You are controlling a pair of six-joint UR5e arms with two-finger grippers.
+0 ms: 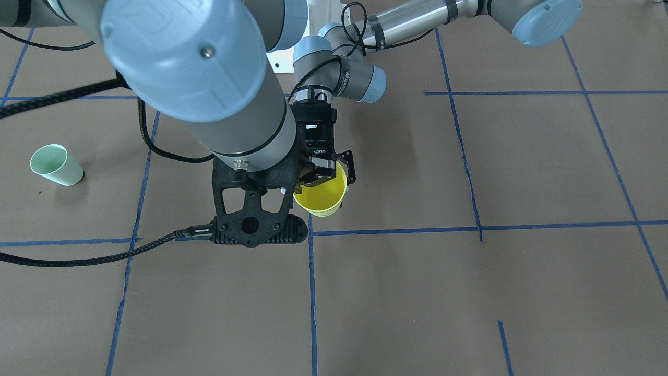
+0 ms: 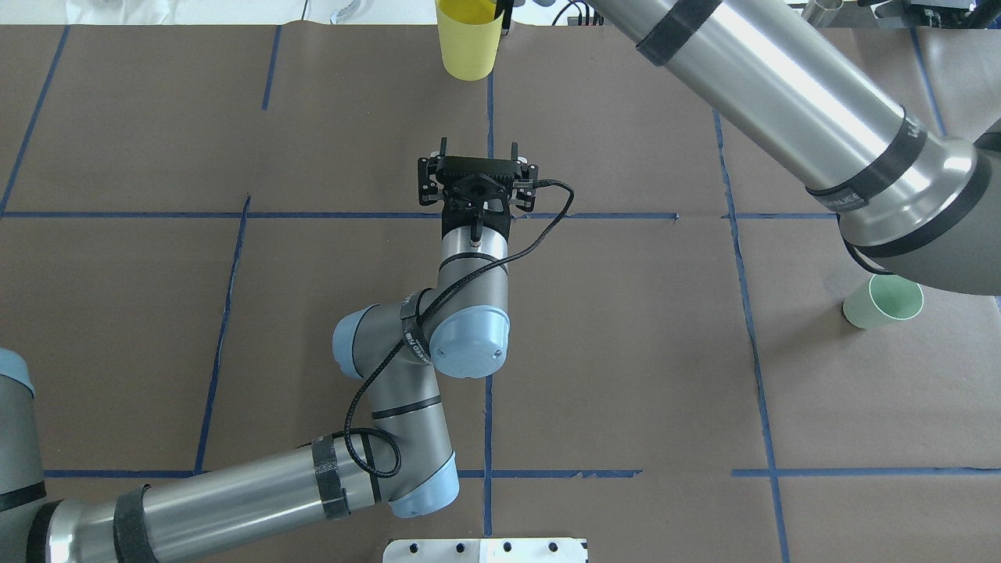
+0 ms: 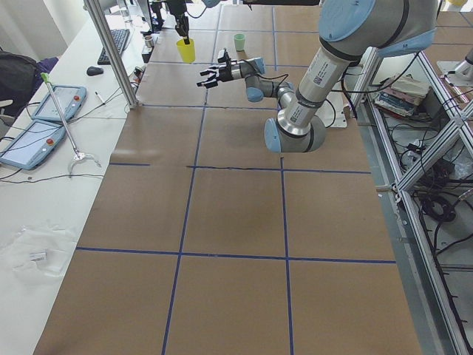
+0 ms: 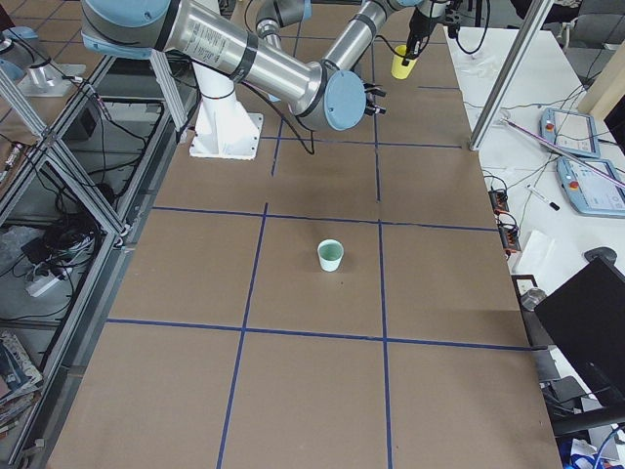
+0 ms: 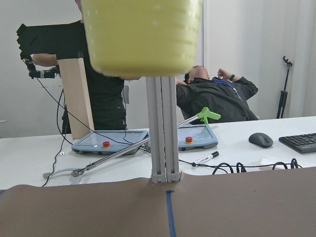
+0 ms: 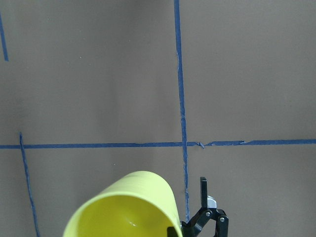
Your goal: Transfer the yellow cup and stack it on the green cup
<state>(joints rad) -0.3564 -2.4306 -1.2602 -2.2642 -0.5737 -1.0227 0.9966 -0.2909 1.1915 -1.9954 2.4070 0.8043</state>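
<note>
The right gripper is holding the yellow cup up off the brown surface near its far edge. Its jaws are clamped on the rim, and the cup is hanging upright below them. The left gripper is pointing at the cup with its jaws apart and is not touching it. The yellow cup is showing a bright, tapered wall. The green cup is standing upright well apart, with the right arm overlapping its rim in the overhead view. In the front view a camera mount is partly hiding the right jaws.
</note>
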